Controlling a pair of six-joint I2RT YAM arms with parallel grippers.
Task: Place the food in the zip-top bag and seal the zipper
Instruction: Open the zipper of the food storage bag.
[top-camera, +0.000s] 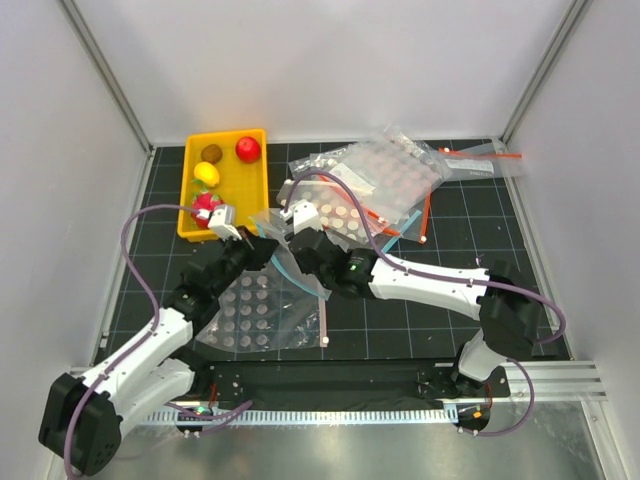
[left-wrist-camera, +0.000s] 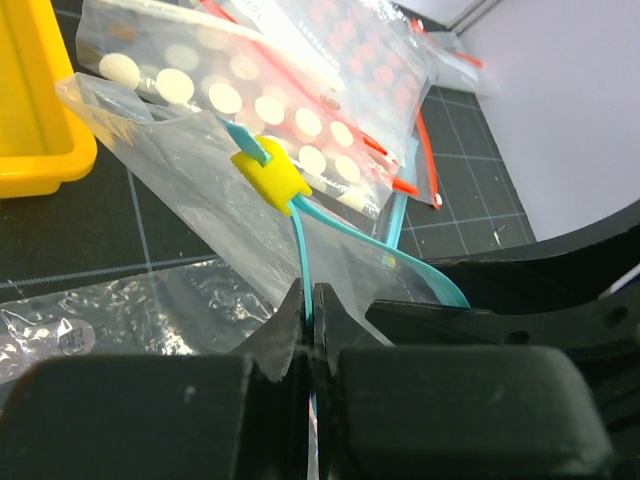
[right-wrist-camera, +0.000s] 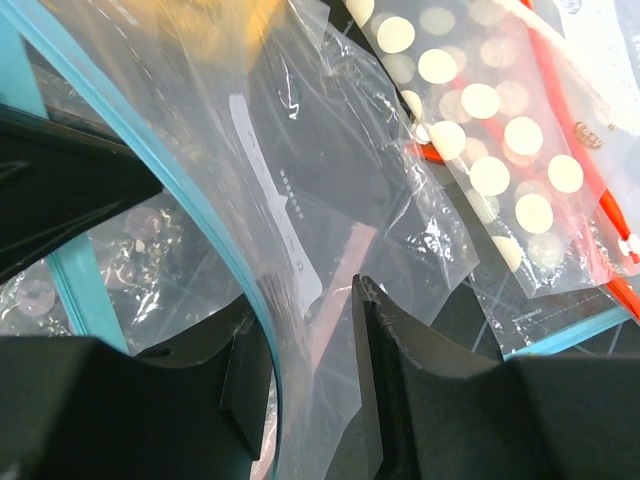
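Note:
The food lies in a yellow tray (top-camera: 262, 180) at the back left: a brown kiwi (top-camera: 211, 153), a red ball (top-camera: 248, 149), a yellow lemon (top-camera: 207, 173) and a pink-red fruit with green leaves (top-camera: 207, 208). The clear zip-top bag (top-camera: 268, 220) is held up between my two grippers. My left gripper (left-wrist-camera: 312, 290) is shut on its light-blue zipper (left-wrist-camera: 303, 240), just below a yellow slider (left-wrist-camera: 270, 178). My right gripper (right-wrist-camera: 300, 300) is open, with the bag's film (right-wrist-camera: 300, 150) and zipper (right-wrist-camera: 170, 180) passing between its jaws. The two grippers (top-camera: 262, 246) (top-camera: 296, 240) are close together.
A white-dotted bag (top-camera: 255, 310) lies flat under the arms at centre left. A pile of dotted bags with red-orange strips (top-camera: 385, 180) lies at the back right and also shows in the left wrist view (left-wrist-camera: 300, 90). White walls enclose the black gridded mat.

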